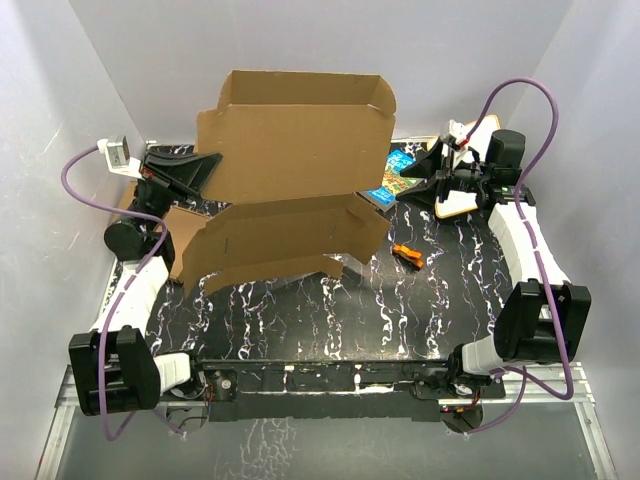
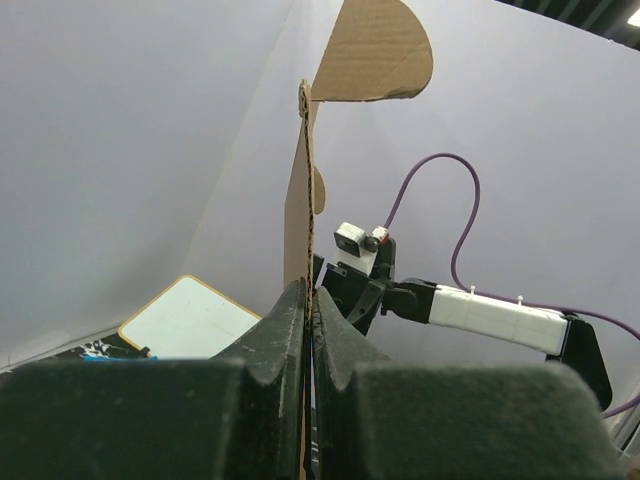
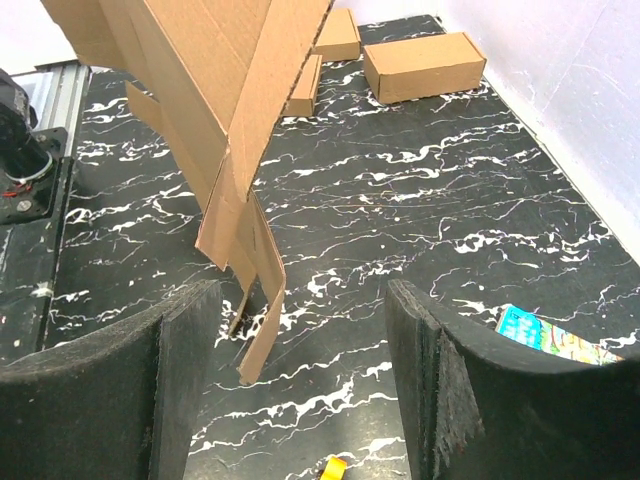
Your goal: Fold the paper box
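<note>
Left wrist: paper box (image 2: pixel 297 220) edge-on

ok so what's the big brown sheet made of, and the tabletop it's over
The paper box: most likely corrugated cardboard, plain brown and matte. The right wrist view shows thick cut edges, sharp creases and die-cut flaps. The tabletop: black with white veins, like marble, with a slight sheen. From the look alone it could be real stone, laminate or a printed sheet.
</note>
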Available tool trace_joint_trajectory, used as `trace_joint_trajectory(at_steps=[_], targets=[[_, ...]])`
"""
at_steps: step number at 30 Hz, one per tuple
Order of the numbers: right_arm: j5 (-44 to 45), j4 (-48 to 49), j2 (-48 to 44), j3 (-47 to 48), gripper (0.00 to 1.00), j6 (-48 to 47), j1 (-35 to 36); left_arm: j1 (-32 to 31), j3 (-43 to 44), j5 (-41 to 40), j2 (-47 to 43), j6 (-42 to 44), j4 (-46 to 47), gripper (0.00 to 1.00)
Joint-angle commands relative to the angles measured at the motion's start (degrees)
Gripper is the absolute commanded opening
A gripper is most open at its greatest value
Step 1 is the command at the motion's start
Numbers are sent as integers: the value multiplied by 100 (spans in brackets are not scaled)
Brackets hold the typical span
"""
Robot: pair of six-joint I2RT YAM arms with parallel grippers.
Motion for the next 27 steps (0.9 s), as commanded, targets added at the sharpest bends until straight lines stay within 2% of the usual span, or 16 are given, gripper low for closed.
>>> trace_joint_trajectory(at_steps=[1,12,27], targets=[[-263,388,-203,10,71,104,-29,38,-66,-183,-189,-233,488,0],[-162,1362,-45,29,71,1389,9,37,-187,-202,-212,-448,701,0],[320,1855,314,468,67,2232,346,37,-160,-250,-144,-782,933,0]])
